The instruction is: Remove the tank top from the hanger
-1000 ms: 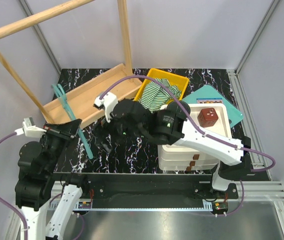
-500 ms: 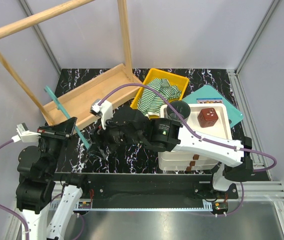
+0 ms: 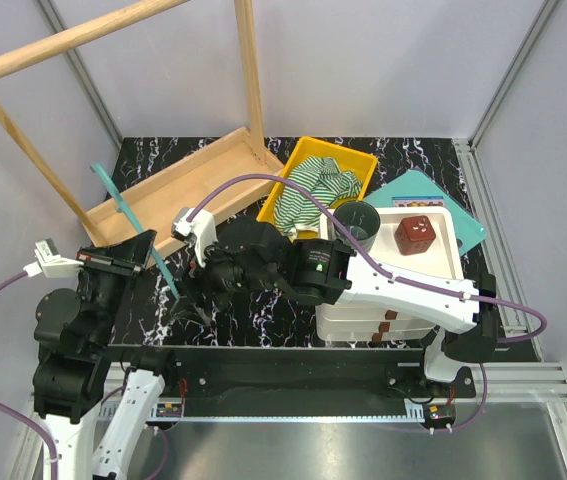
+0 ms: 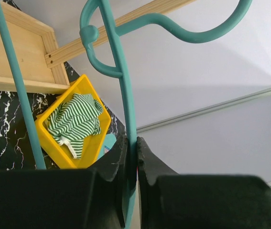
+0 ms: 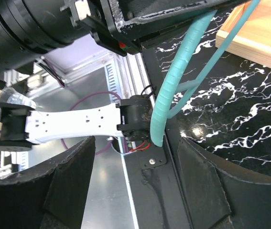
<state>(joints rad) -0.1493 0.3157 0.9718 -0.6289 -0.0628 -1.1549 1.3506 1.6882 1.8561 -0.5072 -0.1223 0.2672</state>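
Tank top (image 3: 315,188) off hanger (image 3: 123,213), crumpled in yellow bin (image 3: 361,160) at bench (image 3: 418,160) rear, well apart from both hands. Hanger bare, long axis slanting up-left. Left hand (image 4: 131,143) pinches its bar. Right hand (image 5: 135,140) spread, just beside its lower end.

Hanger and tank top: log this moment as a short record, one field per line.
tank top: off the hanger, bunched in the yellow bin
hanger: bare, held tilted, no cloth on it
left gripper: shut on the hanger's bar
right gripper: open; the hanger's lower end shows between its fingers, contact cannot be told
task state: top and hanger already apart
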